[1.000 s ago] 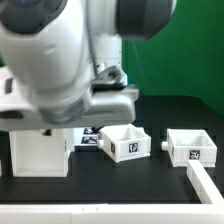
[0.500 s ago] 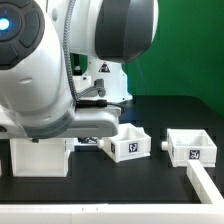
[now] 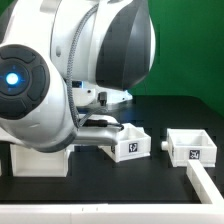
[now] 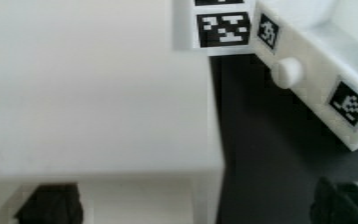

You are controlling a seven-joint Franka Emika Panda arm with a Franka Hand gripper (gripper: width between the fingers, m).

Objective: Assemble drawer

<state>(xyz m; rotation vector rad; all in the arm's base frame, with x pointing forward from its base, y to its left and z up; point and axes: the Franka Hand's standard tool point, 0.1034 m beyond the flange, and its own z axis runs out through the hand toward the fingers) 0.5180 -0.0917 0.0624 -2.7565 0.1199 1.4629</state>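
Casing (image 3: 38, 158) sits directly under the gripper (image 4: 197, 204). Its edge on the tray (image 3: 130, 144) side runs between the jaws, which are spread wide and hold nothing. Tray is just beside the casing, with its knob (image 4: 290, 70) on the face along the gap. Next grab is likely that casing wall.

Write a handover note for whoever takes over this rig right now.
Tool: open, holding nothing, close over the casing.
Things: the casing stands at the exterior view's left. The first tray is just to its right and the second tray is further right. Both sit on the table, outside the casing.
Done: no tray inserted, as far as shows.
Left: slide the trays into the casing.
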